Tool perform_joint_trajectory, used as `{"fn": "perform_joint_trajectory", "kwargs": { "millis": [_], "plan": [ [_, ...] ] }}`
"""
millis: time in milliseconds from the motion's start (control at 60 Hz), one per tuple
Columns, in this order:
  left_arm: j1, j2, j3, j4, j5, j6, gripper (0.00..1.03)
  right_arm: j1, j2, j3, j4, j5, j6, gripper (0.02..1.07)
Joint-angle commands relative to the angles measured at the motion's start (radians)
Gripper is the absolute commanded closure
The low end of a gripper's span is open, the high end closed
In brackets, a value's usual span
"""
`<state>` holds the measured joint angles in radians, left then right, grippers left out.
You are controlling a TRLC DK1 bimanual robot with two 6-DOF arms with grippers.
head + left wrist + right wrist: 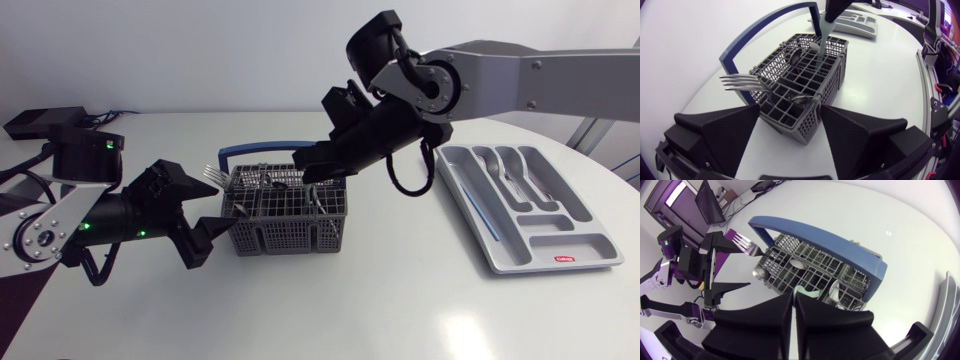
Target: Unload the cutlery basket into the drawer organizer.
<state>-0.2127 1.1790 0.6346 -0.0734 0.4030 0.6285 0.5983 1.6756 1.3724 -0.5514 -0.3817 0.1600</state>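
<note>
The right arm slants down over the cutlery basket at mid-table, the right gripper pinching a pale-handled utensil that stands in the basket. The left gripper lies low, its 2 fingers spread either side of the basket's end.

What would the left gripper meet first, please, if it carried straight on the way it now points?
The cutlery basket: its near corner lies directly ahead of the left gripper, close by; whether they already touch I cannot tell.

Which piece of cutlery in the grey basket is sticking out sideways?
The silver metal fork: its tines jut beyond the grey plastic basket's rim; the spoons sit inside.
</note>
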Motion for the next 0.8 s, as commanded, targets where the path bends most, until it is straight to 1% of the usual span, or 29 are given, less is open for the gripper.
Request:
{"fn": "perform_joint_trajectory", "kwargs": {
  "millis": [0,133,317,400,783],
  "plan": [
    [-0.007,-0.001,-0.027,-0.009,0.003,-0.007,0.05,0.003,-0.002,0.027,-0.03,-0.003,-0.022,1.01],
    [-0.013,-0.001,-0.026,-0.012,0.002,-0.01,0.05,0.008,-0.004,0.054,-0.085,-0.022,-0.039,1.01],
    [-0.013,-0.004,-0.026,-0.016,0.002,-0.01,0.05,0.017,-0.004,0.096,-0.148,-0.022,-0.086,1.01],
    [-0.014,-0.005,-0.026,-0.017,0.003,-0.012,0.05,0.017,0.009,0.128,-0.199,-0.039,-0.116,1.01],
    [-0.093,-0.012,-0.029,-0.029,0.007,-0.049,0.05,0.02,-0.008,0.232,-0.351,-0.068,-0.191,1.01]
  ]
}}
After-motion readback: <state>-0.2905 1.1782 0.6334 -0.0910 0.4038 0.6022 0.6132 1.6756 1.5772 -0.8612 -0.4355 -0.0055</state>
